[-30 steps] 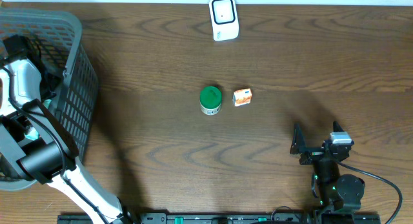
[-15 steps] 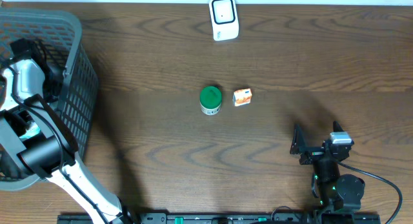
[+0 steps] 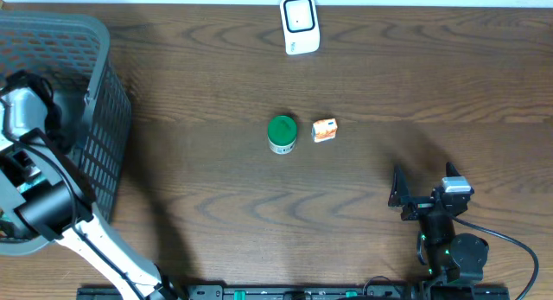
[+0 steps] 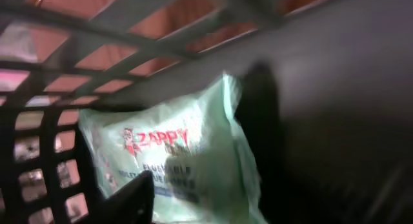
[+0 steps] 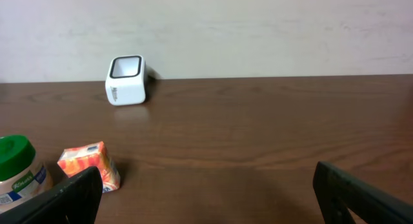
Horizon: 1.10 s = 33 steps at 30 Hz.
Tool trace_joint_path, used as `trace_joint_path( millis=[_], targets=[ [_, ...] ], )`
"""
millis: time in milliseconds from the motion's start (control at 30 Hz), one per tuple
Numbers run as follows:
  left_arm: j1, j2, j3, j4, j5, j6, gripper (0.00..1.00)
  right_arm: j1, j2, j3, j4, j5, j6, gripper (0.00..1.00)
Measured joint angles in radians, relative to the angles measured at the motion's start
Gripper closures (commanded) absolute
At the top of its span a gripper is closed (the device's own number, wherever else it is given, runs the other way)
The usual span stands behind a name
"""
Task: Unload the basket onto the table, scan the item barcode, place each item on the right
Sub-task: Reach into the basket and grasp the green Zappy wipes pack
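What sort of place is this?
Likely a mock shop checkout on a table: a white scanner at the far edge, a grey basket holding a green packet, and a green-lidded jar and small orange carton laid out mid-table.

Jar [image 3: 282, 133]: white with a green lid, standing upright near the middle of the surface; its label print is too small to read.
Small box [image 3: 324, 130]: orange and white, just beside the jar on the side toward the right edge, with a narrow gap between them.
Basket [image 3: 108, 118]: grey plastic lattice walls, at the left edge of the surface, reaching toward the far left corner.
Surface [image 3: 216, 75]: dark brown wood grain.
Wall [image 5: 258, 30]: pale and plain, behind the far edge.
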Motion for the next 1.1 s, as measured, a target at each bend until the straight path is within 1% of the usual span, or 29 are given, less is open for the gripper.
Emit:
trace_joint_path(
  millis=[100, 133, 167, 267, 300, 333, 367, 400, 467, 500, 600, 800, 1100],
  targets=[
    [0.012, 0.0, 0.0, -0.024, -0.004, 0.004, 0.66, 0.0, 0.0, 0.0, 0.0, 0.0, 0.0, 0.01],
    [0.015, 0.0, 0.0, -0.029, -0.003, 0.003, 0.67, 0.0, 0.0, 0.0, 0.0, 0.0, 0.0, 0.01],
    [0.017, 0.0, 0.0, -0.034, -0.003, 0.003, 0.71, 0.0, 0.0, 0.0, 0.0, 0.0, 0.0, 0.01],
    [0.021, 0.0, 0.0, -0.048, -0.003, -0.002, 0.71, 0.0, 0.0, 0.0, 0.0, 0.0, 0.0, 0.01],
    [0.022, 0.0, 0.0, -0.053, -0.003, -0.002, 0.6, 0.0, 0.0, 0.0, 0.0, 0.0, 0.0, 0.01],
    [0.022, 0.0, 0.0, -0.061, -0.004, -0.002, 0.45, 0.0, 0.0, 0.0, 0.0, 0.0, 0.0, 0.01],
    [0.023, 0.0, -0.001, -0.071, -0.004, -0.002, 0.32, 0.0, 0.0, 0.0, 0.0, 0.0, 0.0, 0.01],
    [0.023, 0.0, -0.001, -0.077, -0.004, -0.009, 0.25, 0.0, 0.0, 0.0, 0.0, 0.0, 0.0, 0.01],
    [0.024, 0.0, -0.001, -0.091, -0.008, -0.018, 0.12, 0.0, 0.0, 0.0, 0.0, 0.0, 0.0, 0.01],
    [0.024, 0.0, -0.001, -0.097, -0.018, -0.02, 0.08, 0.0, 0.0, 0.0, 0.0, 0.0, 0.0, 0.01],
    [0.026, -0.003, -0.001, -0.105, -0.035, -0.032, 0.03, 0.0, 0.0, 0.0, 0.0, 0.0, 0.0, 0.01],
    [0.026, -0.003, 0.0, -0.129, -0.036, -0.044, 0.03, 0.0, 0.0, 0.0, 0.0, 0.0, 0.0, 0.01],
    [0.034, 0.026, 0.008, -0.291, -0.019, -0.127, 0.03, 0.0, 0.0, 0.0, 0.0, 0.0, 0.0, 0.01]
  ],
)
